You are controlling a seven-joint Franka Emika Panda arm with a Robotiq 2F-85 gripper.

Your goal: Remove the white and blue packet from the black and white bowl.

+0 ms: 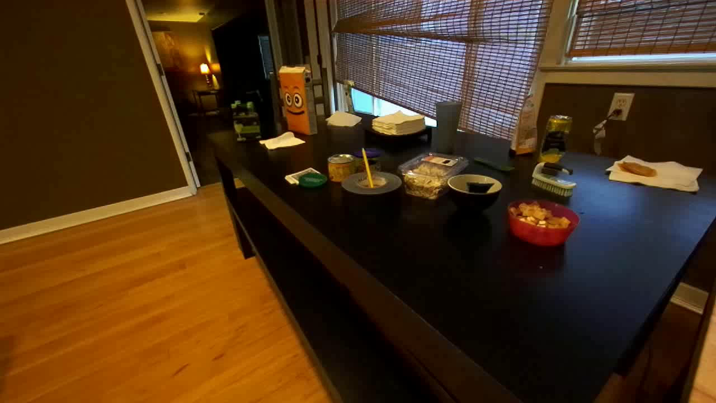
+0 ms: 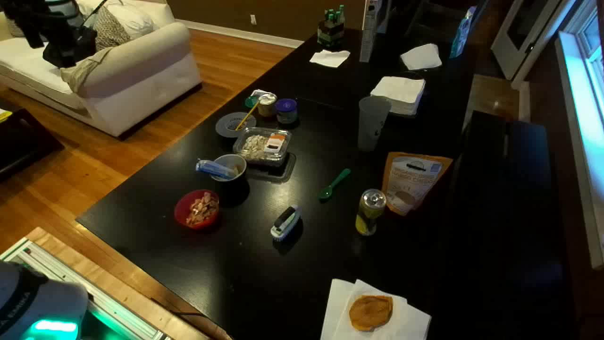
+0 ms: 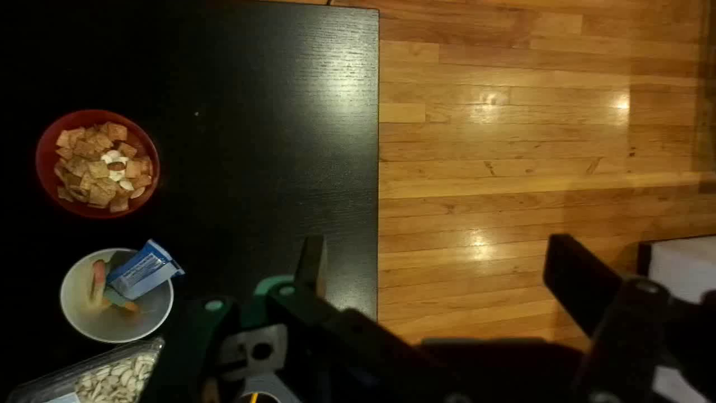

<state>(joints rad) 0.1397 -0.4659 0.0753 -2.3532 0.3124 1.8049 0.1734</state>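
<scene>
- gripper [image 3: 435, 254] standing wide: in the wrist view its two fingers [image 3: 579, 282] are far apart, with the edge of the dark table [image 3: 268, 168] and the wooden floor [image 3: 492, 184] showing in the gap.
- in an exterior view it hangs toward ten o'clock, in front of the white sofa [image 2: 146, 80], partly out of view.
- white and blue packet [image 2: 215, 169]: inside the black and white bowl [image 3: 112, 330], tilted across the rim, its outer end sticking out at nine o'clock in an exterior view and at two o'clock in the wrist view.
- the bowl stands on the table at nine o'clock from the gripper in the wrist view, well apart from the fingers; reddish and orange pieces [image 3: 99, 274] lie in it beside the packet.
- hours around that bowl, in an exterior view: at twelve, a grey round dish [image 2: 222, 124] with a yellow stick [image 2: 247, 116] slanting out.
- at two, a clear container [image 2: 271, 157] of pale seeds [image 2: 254, 147], just beside; cannot tell if it touches.
- at three, a green spoon [image 2: 336, 182], well apart; between three and four, farther out, an upright yellow can [image 2: 370, 212].
- between four and five, a black-handled scrub brush [image 2: 285, 224].
- at seven, a red bowl [image 2: 181, 210], near, holding brown cereal squares [image 2: 203, 208].
</scene>
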